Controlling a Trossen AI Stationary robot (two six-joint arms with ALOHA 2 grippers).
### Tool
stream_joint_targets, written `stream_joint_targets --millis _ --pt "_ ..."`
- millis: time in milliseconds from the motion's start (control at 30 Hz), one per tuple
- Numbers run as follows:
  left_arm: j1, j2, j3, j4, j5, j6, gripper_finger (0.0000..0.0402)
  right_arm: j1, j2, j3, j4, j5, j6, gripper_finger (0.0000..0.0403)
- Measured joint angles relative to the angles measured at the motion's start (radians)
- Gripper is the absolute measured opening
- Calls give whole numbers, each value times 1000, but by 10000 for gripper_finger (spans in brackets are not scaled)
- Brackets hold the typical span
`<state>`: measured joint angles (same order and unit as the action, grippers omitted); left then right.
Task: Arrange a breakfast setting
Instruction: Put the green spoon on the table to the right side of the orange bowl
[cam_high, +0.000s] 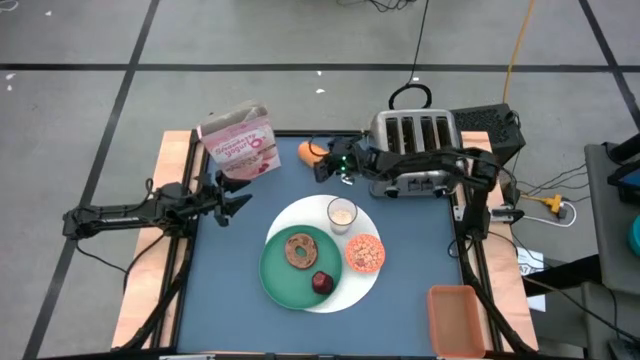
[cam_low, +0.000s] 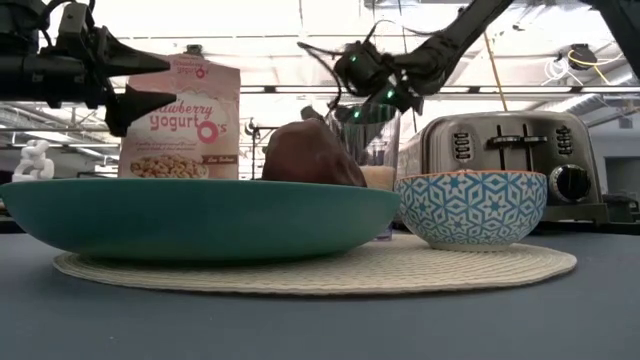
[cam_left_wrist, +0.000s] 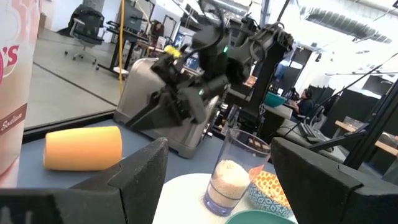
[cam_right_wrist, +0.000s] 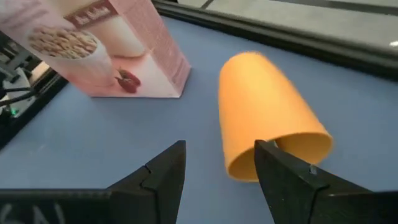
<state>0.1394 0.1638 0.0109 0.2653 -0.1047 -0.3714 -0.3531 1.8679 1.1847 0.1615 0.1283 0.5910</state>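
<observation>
A white round mat (cam_high: 372, 282) lies mid-table. On it rest a green plate (cam_high: 285, 280) with a brown bagel (cam_high: 300, 250) and a dark red fruit (cam_high: 321, 283), a glass (cam_left_wrist: 231, 177) with a milky layer at its bottom, and a blue-patterned bowl (cam_low: 470, 208) whose inside looks orange-pink from above. My right gripper (cam_right_wrist: 219, 149) hangs open above the open end of an orange cup (cam_right_wrist: 267, 106), which lies on its side at the far edge. My left gripper (cam_left_wrist: 219, 146) is open at the table's left, held level and pointing toward the glass.
A pink cereal box (cam_high: 240, 140) stands at the far left, just beyond my left gripper. A silver four-slot toaster (cam_high: 415, 140) sits at the far right, and an orange tray (cam_high: 458, 318) sits at the near right corner. Bare blue tabletop shows near the left edge.
</observation>
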Motion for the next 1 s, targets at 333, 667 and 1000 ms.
stream_joint_targets --millis 333,667,1000 --pt "0 0 0 -2 0 0 287 -63 -118 1 -240 -2 -141 183" --pt "0 0 0 -2 0 4 287 -104 -106 1 -285 -109 -271 183" --pt "0 0 0 -1 0 10 287 -91 -106 0 -292 -154 -353 183"
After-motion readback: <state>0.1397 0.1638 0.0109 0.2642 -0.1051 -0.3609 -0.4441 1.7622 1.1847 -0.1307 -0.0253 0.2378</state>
